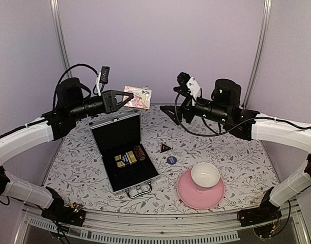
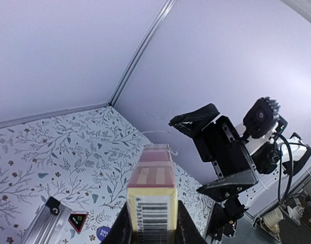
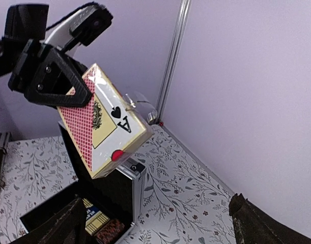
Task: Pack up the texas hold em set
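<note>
Pink plate (image 1: 188, 197) with white bowl (image 1: 205, 174) on it, near tabletop (image 1: 236, 152) front edge, right of centre. Silver briefcase (image 1: 114, 134) open, left of centre; gold-and-dark card box (image 1: 124, 159) and dark red chip stack (image 1: 140, 153) inside, side by side. Blue disc (image 1: 171, 160) on tabletop between briefcase and plate. Left hand (image 1: 129, 97) clamped on red card box (image 1: 141, 99), in air above briefcase's far edge. Right hand (image 1: 171, 100) spread wide, empty, facing box.

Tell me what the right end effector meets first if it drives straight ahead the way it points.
Probably the red-backed playing-card box held up by the left end effector; exact depth is uncertain.
</note>
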